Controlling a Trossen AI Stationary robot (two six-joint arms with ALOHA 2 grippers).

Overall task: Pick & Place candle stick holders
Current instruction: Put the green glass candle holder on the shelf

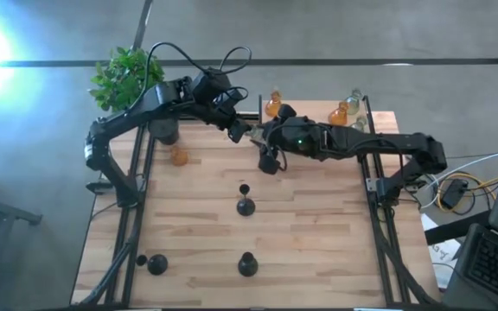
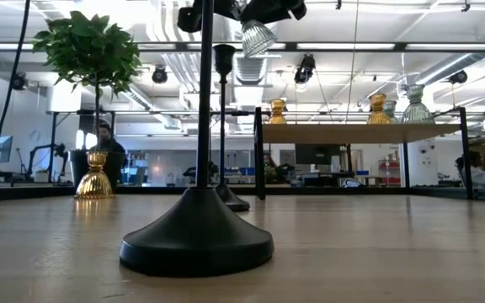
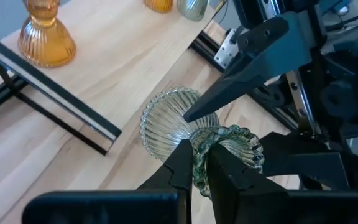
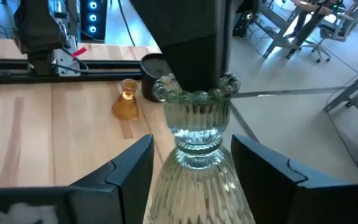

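Above the far middle of the counter [image 1: 318,216], the left gripper [image 3: 197,163] clamps the rim of a clear glass candle holder [image 4: 194,134]. The right gripper [image 4: 191,163] brackets it with fingers spread wide.

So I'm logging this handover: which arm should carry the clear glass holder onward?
Right, probably: the left gripper is shut on the clear glass holder, while the right gripper stands open around it.

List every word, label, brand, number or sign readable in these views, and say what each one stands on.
None can be read. No lettering shows on the candle stick holders, such as the clear glass holder pinched by the left gripper, or on the black holder.
Screens in the room glow, but any text is too small to read.
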